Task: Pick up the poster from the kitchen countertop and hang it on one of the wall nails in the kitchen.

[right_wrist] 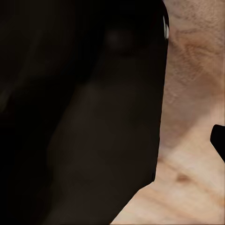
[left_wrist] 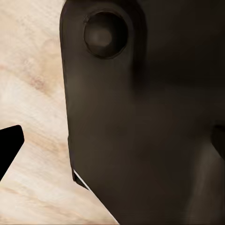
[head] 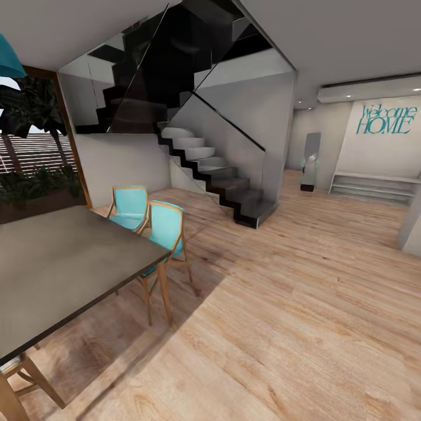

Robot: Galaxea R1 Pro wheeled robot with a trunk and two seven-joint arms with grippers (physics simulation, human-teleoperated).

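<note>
Bright, even rendered light, soft table [head: 70, 263] shadow, wrist views blurred.

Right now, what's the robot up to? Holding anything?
Nothing is visibly being handled. The head view looks across a dining and hall area: a dark dining table with turquoise chairs, a staircase and a "Welcome HOME" wall sign further back. The poster, countertop and nails are not in these pictures, so the robot seems to be in transit. Both wrist views show dark robot bodywork over wood floor; gripper states cannot be judged.
</note>
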